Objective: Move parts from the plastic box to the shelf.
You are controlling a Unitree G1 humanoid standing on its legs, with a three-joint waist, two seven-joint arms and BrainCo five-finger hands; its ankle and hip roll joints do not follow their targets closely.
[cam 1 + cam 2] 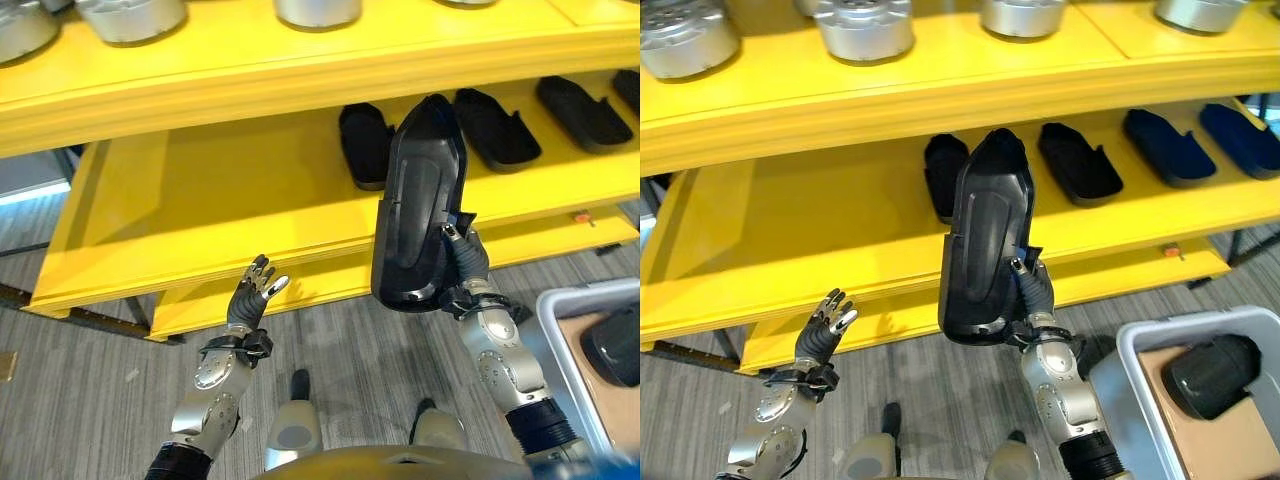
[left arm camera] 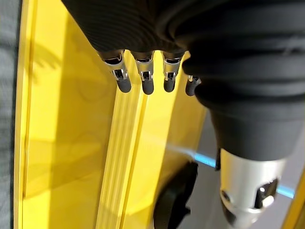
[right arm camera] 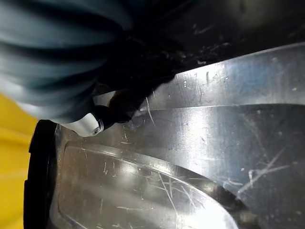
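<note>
A long black moulded part (image 1: 415, 200) stands upright in front of the yellow shelf's middle level (image 1: 200, 200), its tip overlapping the shelf's front edge. My right hand (image 1: 462, 262) is shut on its lower right edge from behind; the right wrist view has the part's glossy scratched surface (image 3: 167, 167) up close. My left hand (image 1: 252, 290) is open and holds nothing, raised near the lower shelf's front edge, its fingers (image 2: 143, 76) straight. A grey plastic box (image 1: 1130, 350) at the lower right holds another black part (image 1: 1212, 375).
Four similar black parts (image 1: 365, 145) (image 1: 497, 128) (image 1: 582, 112) lie in a row on the middle level, right of centre. Its left half is bare. Round metal parts (image 1: 130, 15) (image 1: 318, 10) sit on the top level. Grey floor lies below.
</note>
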